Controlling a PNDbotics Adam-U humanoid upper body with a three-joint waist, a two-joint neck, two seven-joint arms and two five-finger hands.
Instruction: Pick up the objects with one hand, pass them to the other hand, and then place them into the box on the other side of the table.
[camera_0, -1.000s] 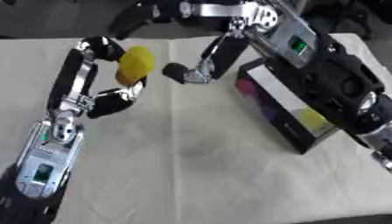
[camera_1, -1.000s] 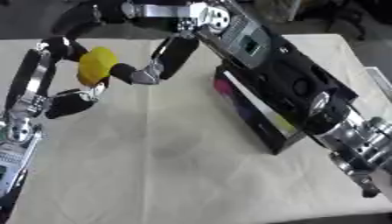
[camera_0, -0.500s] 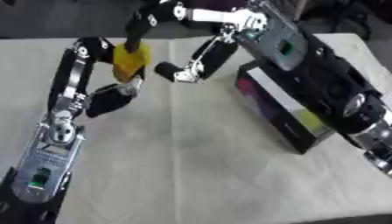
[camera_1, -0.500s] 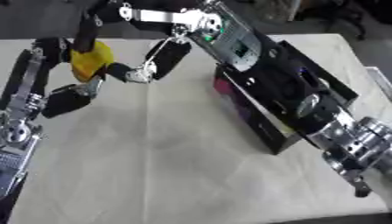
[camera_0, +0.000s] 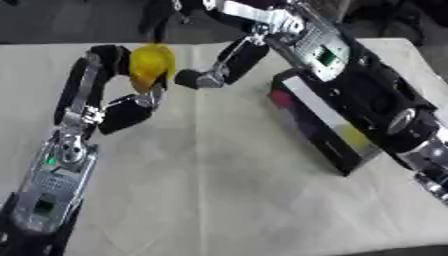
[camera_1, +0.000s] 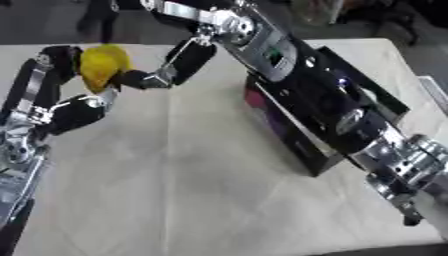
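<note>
Handover: left hand (camera_0: 131, 102) grasps yellow object (camera_0: 150, 66); right hand (camera_0: 199, 79), fingers unclear, just beside it. Release only once right hand encloses it.

bare cloth-covered table (camera_0: 219, 190) lies open in front; the dark box (camera_0: 328, 130) blocks the right side.

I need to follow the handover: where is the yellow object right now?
In the left eye view's upper left, the yellow object is held in the left hand, with the right hand just beside it.
</note>
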